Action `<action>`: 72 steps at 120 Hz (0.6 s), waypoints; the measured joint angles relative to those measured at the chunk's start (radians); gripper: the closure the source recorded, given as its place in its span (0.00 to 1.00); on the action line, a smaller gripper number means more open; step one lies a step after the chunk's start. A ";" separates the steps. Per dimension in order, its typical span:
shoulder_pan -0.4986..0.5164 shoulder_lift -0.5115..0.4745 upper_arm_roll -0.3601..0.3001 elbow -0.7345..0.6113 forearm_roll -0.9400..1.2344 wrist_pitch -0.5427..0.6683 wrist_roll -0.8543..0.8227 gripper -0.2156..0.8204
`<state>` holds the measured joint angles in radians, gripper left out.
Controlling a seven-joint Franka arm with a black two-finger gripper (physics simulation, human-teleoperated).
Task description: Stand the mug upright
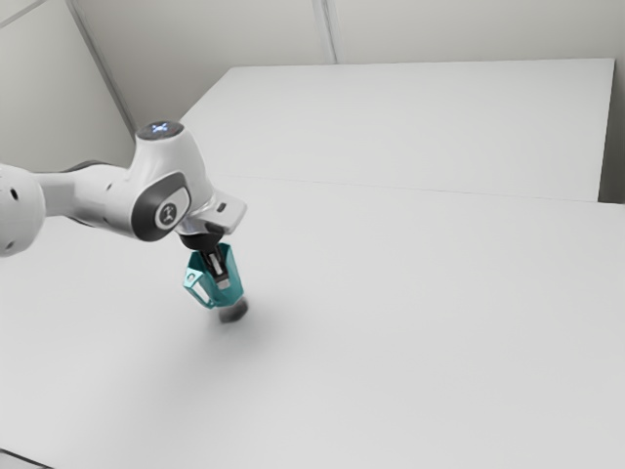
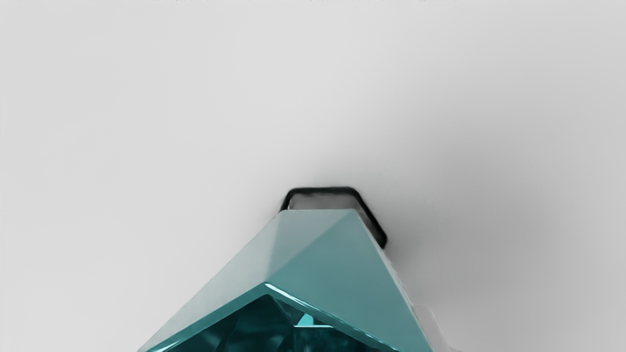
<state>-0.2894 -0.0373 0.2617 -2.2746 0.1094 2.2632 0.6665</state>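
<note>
The black gripper points down at the teal faceted mug in the exterior view, shut on it near the rim. The mug hangs a little tilted, its opening up toward the hand and its handle toward the exterior view's left. A dark patch lies just below its base; whether the base touches it is hard to tell. From the hand's camera, the mug shows its open rim and dark inside close to the camera, with its narrower base farther off. The fingertips are hidden there.
A dark-edged grey patch shows past the mug's base in the wrist view. The white table spreads around the mug, with a raised white panel behind. A dark-edged object sits at the exterior view's lower left corner.
</note>
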 joint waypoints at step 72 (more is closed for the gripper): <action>-0.007 0.057 0.001 -0.034 0.010 0.130 -0.048 0.97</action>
<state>-0.2963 0.0198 0.2629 -2.3090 0.1191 2.3931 0.6181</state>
